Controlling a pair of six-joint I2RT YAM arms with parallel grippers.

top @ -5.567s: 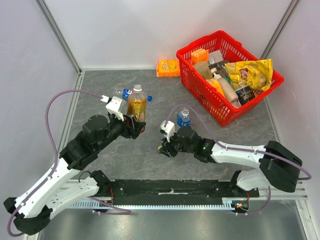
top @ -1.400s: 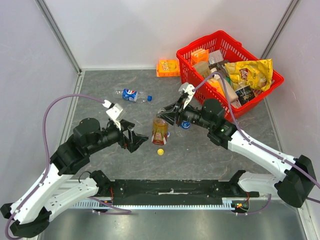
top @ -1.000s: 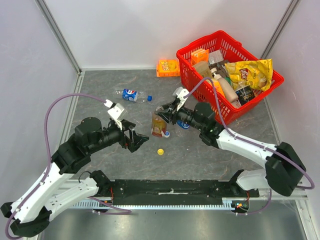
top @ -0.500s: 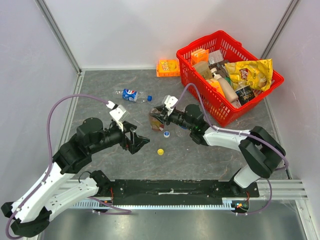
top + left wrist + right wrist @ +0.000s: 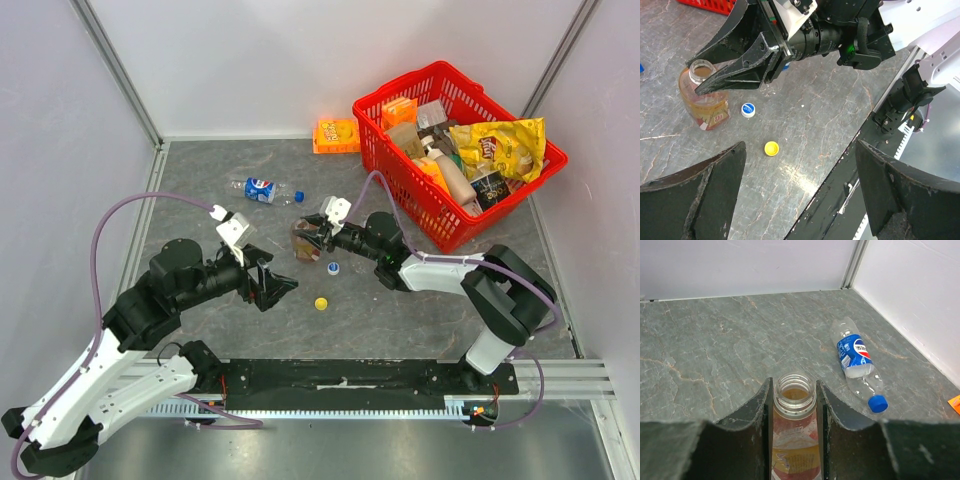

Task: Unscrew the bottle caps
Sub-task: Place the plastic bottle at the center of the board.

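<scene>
My right gripper (image 5: pixel 312 238) is shut on the neck of the uncapped amber bottle (image 5: pixel 305 243), which leans at the table's middle; the open neck (image 5: pixel 795 388) sits between its fingers (image 5: pixel 757 415). The left wrist view shows that bottle (image 5: pixel 705 100) too. The yellow cap (image 5: pixel 321 303) (image 5: pixel 771 148) and the whitish-blue cap (image 5: pixel 333 268) (image 5: pixel 747 109) lie loose on the table. A clear bottle (image 5: pixel 262 188) (image 5: pixel 855 357) lies on its side with its blue cap (image 5: pixel 299 197) (image 5: pixel 877 403) on. My left gripper (image 5: pixel 280 287) (image 5: pixel 800 200) is open and empty, left of the yellow cap. The second clear bottle is hidden.
A red basket (image 5: pixel 398 172) full of snack packs and bottles stands at the back right. An orange box (image 5: pixel 336 134) lies by the back wall. Walls close in the left, back and right sides. The black rail (image 5: pixel 340 378) runs along the near edge.
My right gripper has carried the amber bottle a little left and toward the back, away from the two loose caps. My left gripper has let go of the amber bottle and opened wider.
</scene>
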